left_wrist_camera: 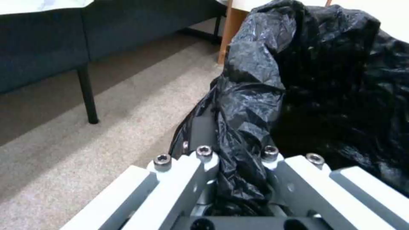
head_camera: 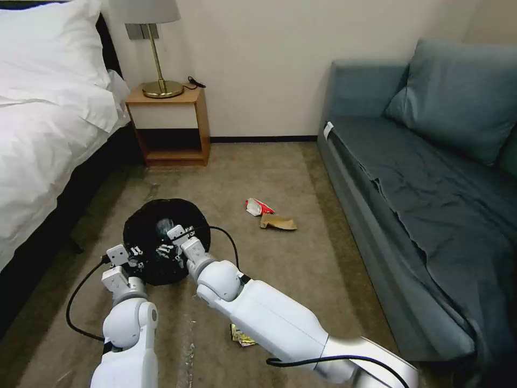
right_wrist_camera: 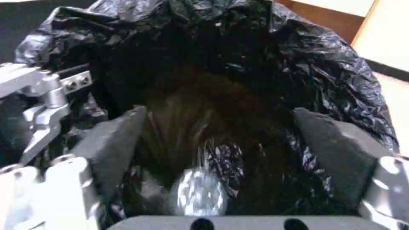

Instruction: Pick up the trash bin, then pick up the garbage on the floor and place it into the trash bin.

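The trash bin (head_camera: 145, 221) is lined with a glossy black bag (left_wrist_camera: 324, 80) and is held up off the carpet just ahead of me. My left gripper (head_camera: 135, 254) is shut on the near rim of the bin, with bag plastic pinched between its fingers (left_wrist_camera: 200, 127). Over the bin's mouth, my right gripper (head_camera: 173, 240) is open, its dark pads (right_wrist_camera: 113, 140) wide apart. A clear bottle (right_wrist_camera: 199, 191) lies blurred inside the bag below them. More garbage lies on the floor: a red-and-white wrapper (head_camera: 258, 206), a tan paper scrap (head_camera: 278, 222), and a gold foil wrapper (head_camera: 242, 337) partly hidden under my right arm.
A white bed (head_camera: 43, 134) runs along the left, and its dark leg (left_wrist_camera: 87, 95) is near the bin. A wooden nightstand (head_camera: 169, 124) with a brass lamp stands at the back wall. A blue sofa (head_camera: 431, 188) lines the right side. Open carpet lies between them.
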{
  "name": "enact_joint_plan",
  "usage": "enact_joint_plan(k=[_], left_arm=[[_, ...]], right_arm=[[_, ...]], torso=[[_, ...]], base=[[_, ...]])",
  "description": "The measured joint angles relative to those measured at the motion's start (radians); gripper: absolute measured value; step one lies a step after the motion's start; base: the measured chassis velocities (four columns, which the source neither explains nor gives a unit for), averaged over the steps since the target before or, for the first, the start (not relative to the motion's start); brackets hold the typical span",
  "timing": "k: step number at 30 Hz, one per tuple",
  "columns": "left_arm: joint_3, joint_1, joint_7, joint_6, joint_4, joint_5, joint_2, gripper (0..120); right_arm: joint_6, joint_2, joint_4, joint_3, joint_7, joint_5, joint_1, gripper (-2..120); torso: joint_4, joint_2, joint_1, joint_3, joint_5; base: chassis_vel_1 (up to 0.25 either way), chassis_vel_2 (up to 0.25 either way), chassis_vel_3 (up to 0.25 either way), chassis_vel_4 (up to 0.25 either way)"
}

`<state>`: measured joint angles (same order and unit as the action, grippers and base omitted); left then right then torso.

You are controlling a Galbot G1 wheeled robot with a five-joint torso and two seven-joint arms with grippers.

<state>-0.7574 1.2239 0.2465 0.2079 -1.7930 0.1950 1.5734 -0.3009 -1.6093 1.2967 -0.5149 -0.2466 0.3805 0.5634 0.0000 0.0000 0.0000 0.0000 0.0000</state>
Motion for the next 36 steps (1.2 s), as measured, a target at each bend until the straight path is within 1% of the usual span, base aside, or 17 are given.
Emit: enact_joint_plan(k=[1, 6, 9, 10, 12, 19, 21, 22, 23, 24, 25, 27, 28, 30, 31, 33, 36], left_arm=[[-0.001, 0.001, 0.0, 0.0, -0.005, 0.0, 0.002, 4], [-0.001, 0.002, 0.001, 0.0, -0.006, -0.001, 0.003, 4], [-0.004, 0.002, 0.001, 0.0, -0.006, -0.001, 0.003, 4], [-0.006, 0.001, 0.002, 0.0, -0.008, -0.001, 0.003, 4], [-0.008, -0.001, 0.002, 0.0, -0.009, 0.0, 0.001, 4], [-0.018, 0.0, 0.003, 0.0, -0.008, 0.013, -0.006, 4], [-0.023, 0.002, 0.003, 0.0, -0.011, 0.019, -0.01, 4], [-0.023, 0.002, 0.003, 0.0, -0.011, 0.019, -0.01, 4], [-0.029, 0.002, 0.003, 0.0, -0.013, 0.022, -0.015, 4], [-0.031, 0.001, 0.004, 0.0, -0.014, 0.023, -0.016, 4], [-0.031, 0.001, 0.004, 0.0, -0.014, 0.023, -0.016, 4], [-0.033, 0.001, 0.004, 0.001, -0.017, 0.028, -0.019, 4], [-0.033, 0.001, 0.004, 0.001, -0.017, 0.028, -0.019, 4], [-0.034, 0.001, 0.003, 0.002, -0.018, 0.034, -0.024, 4], [-0.034, 0.001, 0.003, 0.002, -0.018, 0.034, -0.024, 4], [-0.037, 0.003, 0.003, 0.002, -0.02, 0.037, -0.026, 4], [-0.037, 0.005, 0.003, 0.002, -0.02, 0.038, -0.026, 4]], right_arm=[[-0.003, 0.0, 0.005, -0.004, -0.001, 0.003, 0.001, 99], [-0.007, 0.001, 0.016, -0.004, -0.005, 0.002, 0.006, 100], [-0.009, 0.001, 0.028, 0.029, -0.016, -0.009, 0.004, 100], [-0.035, 0.001, 0.029, 0.083, -0.048, -0.021, -0.013, 100], [-0.054, 0.001, 0.03, 0.122, -0.073, -0.017, -0.027, 100], [-0.127, 0.001, 0.062, 0.211, -0.127, -0.001, -0.03, 100], [-0.19, 0.009, 0.084, 0.226, -0.161, 0.046, -0.008, 100], [-0.19, 0.009, 0.084, 0.226, -0.161, 0.046, -0.008, 100], [-0.263, 0.029, 0.106, 0.237, -0.201, 0.103, 0.01, 100], [-0.301, 0.038, 0.117, 0.243, -0.225, 0.141, 0.02, 100], [-0.301, 0.038, 0.117, 0.243, -0.225, 0.141, 0.02, 100], [-0.36, 0.054, 0.134, 0.251, -0.273, 0.222, 0.04, 100], [-0.36, 0.054, 0.134, 0.251, -0.273, 0.222, 0.04, 100], [-0.414, 0.08, 0.143, 0.254, -0.318, 0.314, 0.069, 100], [-0.414, 0.08, 0.143, 0.254, -0.318, 0.314, 0.069, 100], [-0.442, 0.125, 0.156, 0.236, -0.36, 0.424, 0.095, 100], [-0.443, 0.156, 0.157, 0.212, -0.369, 0.458, 0.108, 100]], torso=[[0.0, 0.0, 0.0, 0.0, 0.0], [0.0, 0.0, 0.0, 0.0, 0.0], [0.0001, 0.0, 0.0, 0.0, 0.0], [0.0, 0.0, 0.0, 0.0, 0.0], [-0.0002, 0.0, 0.0, 0.0, 0.0001], [-0.0001, 0.0, 0.0, 0.0, 0.0], [0.0002, 0.0, 0.0, 0.0, 0.0001], [0.0002, 0.0, 0.0, 0.0, 0.0001], [0.0001, 0.0, 0.0, 0.0, 0.0001], [0.0, 0.0, 0.0, 0.0, 0.0001], [0.0, 0.0, 0.0, 0.0, 0.0001], [-0.0003, 0.0, 0.0, 0.0, 0.0001], [-0.0003, 0.0, 0.0, 0.0, 0.0001], [-0.0002, 0.0, 0.0, 0.0, 0.0002], [-0.0002, 0.0, 0.0, 0.0, 0.0002], [0.0, 0.0, 0.0, 0.0, 0.0003], [0.0, 0.0, 0.0, 0.0, 0.0002]], base=[[0.0, 0.0, 0.0, 0.0], [0.0, 0.0, 0.0, 0.0], [0.0, 0.0, 0.0, 0.0], [0.0, 0.0, 0.0, 0.0], [0.0, 0.0, 0.0, 0.0], [0.0, 0.0, 0.0, 0.0], [0.0, 0.0, 0.0, 0.0], [0.0, 0.0, 0.0, 0.0], [0.0, 0.0, 0.0, 0.0], [0.0, 0.0, 0.0, 0.0], [0.0, 0.0, 0.0, 0.0], [0.0, 0.0, 0.0, 0.0], [0.0, 0.0, 0.0, 0.0], [0.0, 0.0, 0.0, 0.0], [0.0, 0.0, 0.0, 0.0], [0.0, 0.0, 0.0, 0.0], [0.0, 0.0, 0.0, 0.0]])
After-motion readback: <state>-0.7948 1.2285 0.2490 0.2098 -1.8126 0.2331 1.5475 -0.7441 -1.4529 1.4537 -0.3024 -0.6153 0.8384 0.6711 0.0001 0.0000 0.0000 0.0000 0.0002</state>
